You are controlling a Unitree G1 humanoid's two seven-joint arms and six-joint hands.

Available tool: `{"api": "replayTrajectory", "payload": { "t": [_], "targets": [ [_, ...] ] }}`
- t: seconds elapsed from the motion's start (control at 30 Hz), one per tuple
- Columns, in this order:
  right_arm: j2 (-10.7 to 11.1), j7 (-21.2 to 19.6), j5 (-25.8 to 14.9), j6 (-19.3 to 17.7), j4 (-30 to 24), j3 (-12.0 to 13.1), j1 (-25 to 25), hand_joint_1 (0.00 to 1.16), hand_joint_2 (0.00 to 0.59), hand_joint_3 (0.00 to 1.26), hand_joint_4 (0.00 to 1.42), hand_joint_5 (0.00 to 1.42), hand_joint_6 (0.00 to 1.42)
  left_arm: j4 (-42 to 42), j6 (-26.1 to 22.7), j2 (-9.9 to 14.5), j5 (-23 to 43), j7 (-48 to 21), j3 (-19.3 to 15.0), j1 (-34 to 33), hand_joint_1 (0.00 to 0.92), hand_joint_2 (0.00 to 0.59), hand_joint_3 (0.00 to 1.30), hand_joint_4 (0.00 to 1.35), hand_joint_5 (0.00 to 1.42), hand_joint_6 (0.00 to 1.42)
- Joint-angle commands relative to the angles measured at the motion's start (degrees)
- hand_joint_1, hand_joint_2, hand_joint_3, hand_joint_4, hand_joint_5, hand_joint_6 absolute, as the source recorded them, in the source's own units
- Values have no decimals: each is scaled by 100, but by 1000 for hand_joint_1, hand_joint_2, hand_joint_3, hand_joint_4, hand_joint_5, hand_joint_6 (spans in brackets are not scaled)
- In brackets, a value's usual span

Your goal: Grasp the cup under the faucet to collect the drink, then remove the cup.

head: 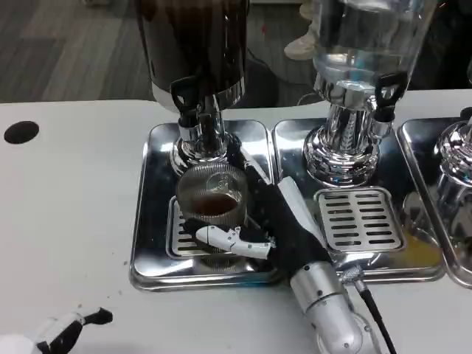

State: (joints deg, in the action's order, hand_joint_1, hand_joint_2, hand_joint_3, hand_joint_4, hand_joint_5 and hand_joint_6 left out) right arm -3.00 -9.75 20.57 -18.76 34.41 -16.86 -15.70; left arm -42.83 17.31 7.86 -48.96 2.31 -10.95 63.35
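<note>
Currently the right hand (pixel 254 221) reaches in from the lower right and wraps around the cup (pixel 213 199), one finger crossing the front low down and the others lying along its right side. Cup is clear, ribbed glass, upright on the slotted drip grate (pixel 179 234) of the left steel tray (pixel 151 221), directly below the black-handled faucet (pixel 190 99) of the dark dispenser (pixel 193 44). Brown drink sits in the cup's bottom; level low.

Silver right forearm (pixel 324 302) crosses the tray's front right corner, with a black cable running beside it.

Left hand (pixel 63 332) rests at the bottom left corner on the white tabletop (pixel 74 192), well apart from the tray; fingers curled in, holding nothing.

To the right, a second tray (pixel 291 147) carries a clear dispenser (pixel 361 44) with a chrome base and its own grate (pixel 359 219). A third tray shows at the right edge. A black round hole (pixel 21 132) marks the tabletop far left.
</note>
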Motion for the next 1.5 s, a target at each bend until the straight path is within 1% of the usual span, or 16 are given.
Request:
{"api": "replayTrajectory", "payload": {
  "t": [0.03,0.1,0.17,0.4,0.5,0.7,0.9,1.03,1.37,1.5],
  "targets": [
    [-80,-34,-45,-123,163,1,-145,699,97,101,106,178,7,10,23,14,82,10,-120,96,0,93,375,304,365,519],
    [-92,-41,-62,-161,215,5,-159,699,101,136,127,182,21,7,32,15,110,9,-156,107,0,93,375,305,367,523],
    [-97,-24,-97,-202,273,13,-181,699,99,185,164,222,37,11,39,16,138,-5,-195,115,0,93,376,306,368,523],
    [-118,-40,-163,-428,446,48,-212,720,94,255,280,331,182,42,32,17,142,-20,-215,103,0,94,384,315,369,520],
    [-115,-4,-219,-482,488,73,-227,721,95,289,327,368,202,41,19,18,136,-29,-217,89,0,95,388,321,377,526],
    [-86,56,-308,-568,543,129,-224,721,98,313,355,383,220,18,-11,16,120,-68,-200,50,0,95,390,323,380,528],
    [-39,75,-345,-682,459,172,-137,721,98,351,397,422,249,-21,-15,-7,80,-70,-162,31,0,97,388,328,380,522],
    [7,116,-350,-751,203,178,-5,721,98,364,398,424,253,-26,-30,-12,77,-83,-138,-2,0,99,384,331,380,520],
    [210,376,-409,-542,-736,276,381,721,98,367,412,436,257,25,-36,-30,31,-81,-40,-69,0,101,381,332,389,518],
    [325,511,-436,-463,-1193,320,581,721,98,371,413,439,259,57,-52,-33,-7,-82,39,-125,0,99,381,333,390,518]
  ]
}}
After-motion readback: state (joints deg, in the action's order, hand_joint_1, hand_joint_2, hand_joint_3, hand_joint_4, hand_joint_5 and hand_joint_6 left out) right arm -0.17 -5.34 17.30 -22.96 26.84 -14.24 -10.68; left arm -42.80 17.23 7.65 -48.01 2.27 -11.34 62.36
